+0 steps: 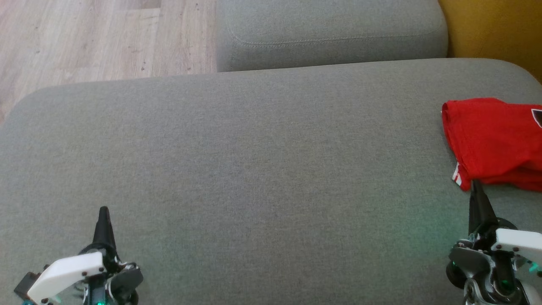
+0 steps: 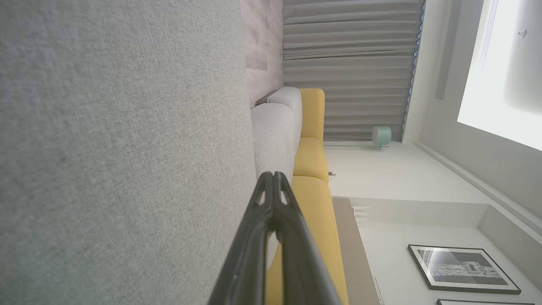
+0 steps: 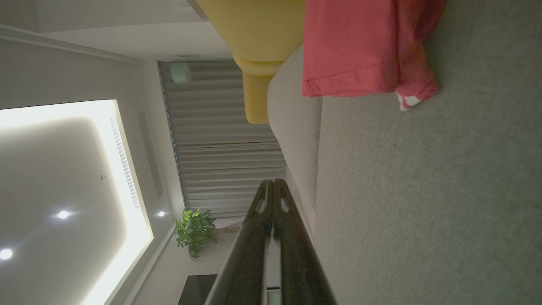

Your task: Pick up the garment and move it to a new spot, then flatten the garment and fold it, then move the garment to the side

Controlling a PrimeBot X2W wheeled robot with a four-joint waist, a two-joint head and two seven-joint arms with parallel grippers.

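A folded red garment [image 1: 495, 142] with a white-striped cuff lies at the right edge of the grey sofa seat [image 1: 262, 169]; the right wrist view shows the garment [image 3: 360, 46] at its top. My right gripper [image 1: 476, 186] is shut and empty, its tip just below the garment's near corner, apart from it as seen in the right wrist view, where the gripper [image 3: 273, 183] points past the cloth. Over the seat's lower left my left gripper [image 1: 103, 210] is shut on nothing, with the fingertips [image 2: 273, 174] pressed together in the left wrist view.
A second grey cushion [image 1: 330, 34] lies beyond the seat, with wooden floor [image 1: 84, 38] to its left and a yellow cushion [image 1: 495, 25] at the upper right. Curtains [image 2: 347, 63] and a framed picture [image 2: 461, 269] show in the left wrist view.
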